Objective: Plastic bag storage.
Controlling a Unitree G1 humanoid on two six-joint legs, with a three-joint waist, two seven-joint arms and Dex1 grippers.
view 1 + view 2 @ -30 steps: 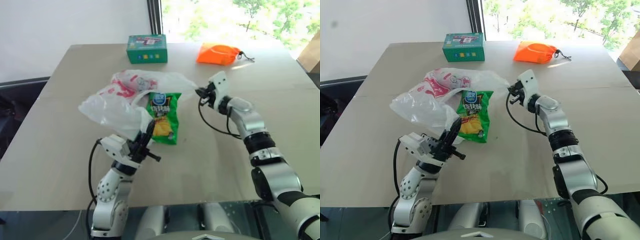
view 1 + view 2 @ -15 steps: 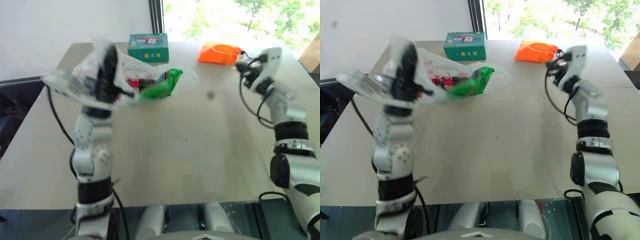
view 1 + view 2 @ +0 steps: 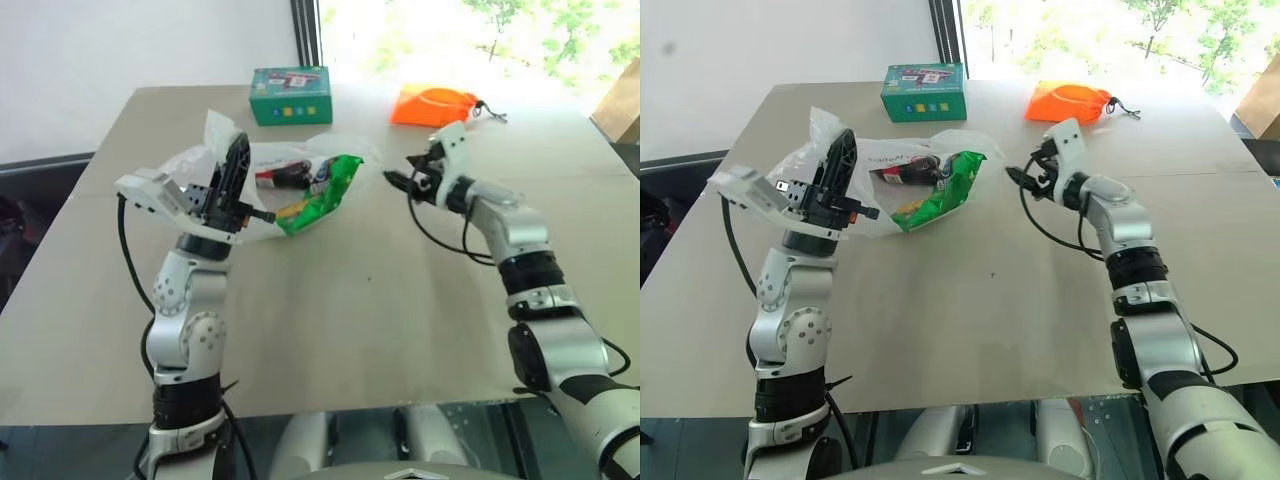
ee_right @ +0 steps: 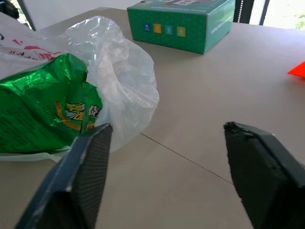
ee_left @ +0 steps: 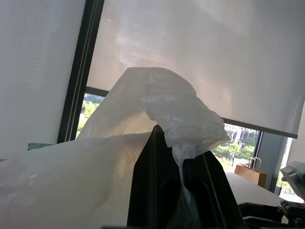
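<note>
Left gripper [image 3: 840, 180] pinches the plastic bag [image 3: 895, 175] tight, hoisting one side off the table [image 3: 990, 320]; green snack packet [image 3: 940, 190] sits half inside. Right gripper [image 3: 1025, 172] hovers empty, jaws wide, just beside the bag's far rim, likely grabbing there next. Plenty of bare tabletop nearer the robot.

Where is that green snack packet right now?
The green snack packet sits in the plastic bag on the table's left, between both grippers.

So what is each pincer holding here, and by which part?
The left pincer is shut on the plastic bag, pinching a bunched edge of film and lifting that side. The right pincer is open beside the bag, holding nothing.
</note>
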